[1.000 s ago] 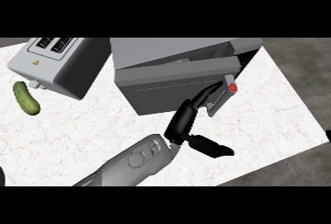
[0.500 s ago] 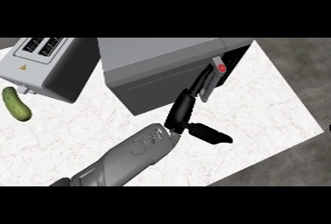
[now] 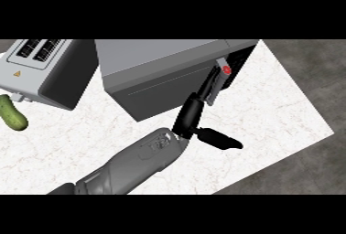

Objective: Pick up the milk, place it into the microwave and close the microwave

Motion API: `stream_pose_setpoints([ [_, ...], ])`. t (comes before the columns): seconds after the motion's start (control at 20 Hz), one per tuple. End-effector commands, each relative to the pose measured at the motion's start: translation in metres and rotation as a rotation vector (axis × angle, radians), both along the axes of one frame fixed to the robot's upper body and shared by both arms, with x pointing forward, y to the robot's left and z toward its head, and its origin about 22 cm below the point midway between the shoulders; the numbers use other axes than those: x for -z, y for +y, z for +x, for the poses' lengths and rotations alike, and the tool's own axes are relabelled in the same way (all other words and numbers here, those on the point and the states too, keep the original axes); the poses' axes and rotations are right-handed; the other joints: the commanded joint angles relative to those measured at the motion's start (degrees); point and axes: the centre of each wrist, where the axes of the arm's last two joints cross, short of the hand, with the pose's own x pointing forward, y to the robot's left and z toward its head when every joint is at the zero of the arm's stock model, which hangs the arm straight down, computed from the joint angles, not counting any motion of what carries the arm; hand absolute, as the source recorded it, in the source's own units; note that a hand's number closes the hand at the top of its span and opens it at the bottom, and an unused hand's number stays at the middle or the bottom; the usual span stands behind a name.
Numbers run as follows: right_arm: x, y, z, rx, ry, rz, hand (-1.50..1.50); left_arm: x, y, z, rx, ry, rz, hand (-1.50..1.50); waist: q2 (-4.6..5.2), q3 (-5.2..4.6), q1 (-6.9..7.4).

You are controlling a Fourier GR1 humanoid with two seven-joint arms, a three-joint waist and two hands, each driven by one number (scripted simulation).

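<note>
**Desk:** As the door point(image 3: 215, 87) is swung in against the microwave point(image 3: 162, 59), what is shown to have changed?

**Caption:** The left robot hand point(image 3: 188, 119) is seen carried closer to the microwave than a second ago, and the dark gap at the door's far side has been narrowed. The fingers point(image 3: 191, 107) are held straight and laid along the door's edge, with the thumb point(image 3: 219, 138) spread away from the microwave; nothing is clasped.

**Desk:** And the milk?

**Caption:** No milk is to be seen on the bench point(image 3: 283, 114). It is judged to have been set inside the microwave already, hidden behind the door. A small red mark is visible at the door's upper end, but what it belongs to cannot be told. The closing step is judged to be under way and not yet finished, since a dark sliver is left open.

**Desk:** What room is left for the push?

**Caption:** Bare bench is shown on the door side of the microwave, as far as the bench's edge. A toaster point(image 3: 47, 68) is stood just beside the microwave's opposite side, and a cucumber point(image 3: 12, 114) is laid beyond that, well apart from the door, so neither is judged to be in the way. The right robot hand is not in view.
</note>
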Motion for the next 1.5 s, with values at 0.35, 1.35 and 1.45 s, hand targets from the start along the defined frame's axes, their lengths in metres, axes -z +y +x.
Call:
stream_pose_setpoints([
  [0.35,-0.015,-0.006,0.006,-0.015,-0.008,-0.014,-1.5,-0.012,-0.005,0.013,-0.024,-0.011,-0.031,-1.5,-0.2,-0.03,-1.25],
  [1.35,-0.029,-0.012,0.015,-0.074,0.002,-0.014,-1.5,-0.01,-0.007,0.016,-0.03,-0.03,-0.044,-1.5,-0.19,0.08,-1.26],
  [1.45,-0.03,-0.01,0.016,-0.09,-0.001,-0.009,-1.5,-0.009,-0.007,0.015,-0.028,-0.017,-0.052,-1.5,0.13,0.08,-2.02],
])
